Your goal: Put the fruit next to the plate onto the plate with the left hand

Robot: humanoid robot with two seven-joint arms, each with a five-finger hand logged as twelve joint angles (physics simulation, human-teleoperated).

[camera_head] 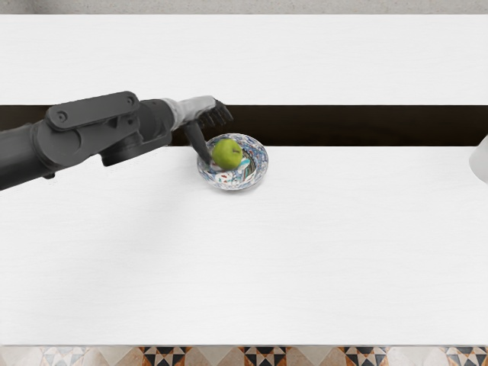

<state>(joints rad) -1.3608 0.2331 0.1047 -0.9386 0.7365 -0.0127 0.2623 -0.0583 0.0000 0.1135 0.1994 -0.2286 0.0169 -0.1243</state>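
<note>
One green apple [226,153] lies on one patterned plate [255,174] just below the left hand [201,122], fingers spread wide, empty, thumb beside the apple; one white object [482,160] well apart.

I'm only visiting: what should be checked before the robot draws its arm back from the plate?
1. Green apple on the plate: ok.
2. Apple inside the rim, not overhanging: ok.
3. Left hand fingers spread, gripping nothing: ok.
4. Thumb clear of the apple: cannot tell, they are very close.
5. Pale shape at the picture's right edge, maybe the other arm: cannot tell.
</note>
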